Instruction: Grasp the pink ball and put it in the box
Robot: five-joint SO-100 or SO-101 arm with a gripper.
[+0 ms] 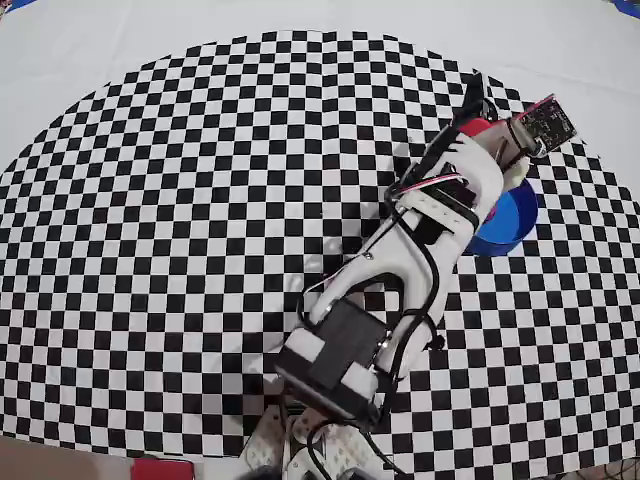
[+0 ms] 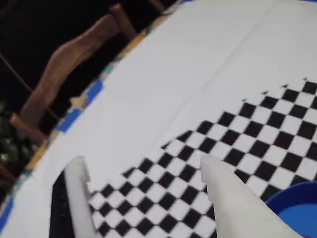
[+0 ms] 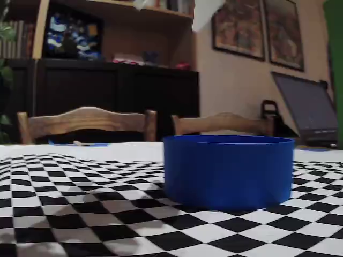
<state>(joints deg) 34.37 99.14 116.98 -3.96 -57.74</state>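
Observation:
The box (image 1: 512, 226) is a round blue tub on the checkered cloth at the right of the overhead view, partly covered by my arm. It fills the middle of the fixed view as box (image 3: 228, 171), and its rim is the box (image 2: 297, 206) at the lower right of the wrist view. My gripper (image 2: 143, 163) is open, with only checkered cloth showing between its white fingers. In the overhead view the gripper (image 1: 495, 108) hangs above the box's far side. One fingertip (image 3: 206, 12) shows high above the box. A sliver of the pink ball shows in the box.
White cloth (image 1: 120, 40) surrounds the checkered area. Wooden chairs (image 3: 86, 123) stand past the table's far edge, and one chair (image 2: 74, 54) shows in the wrist view. A laptop (image 3: 308, 110) sits at the right. My arm's base (image 1: 335, 365) is at the near edge.

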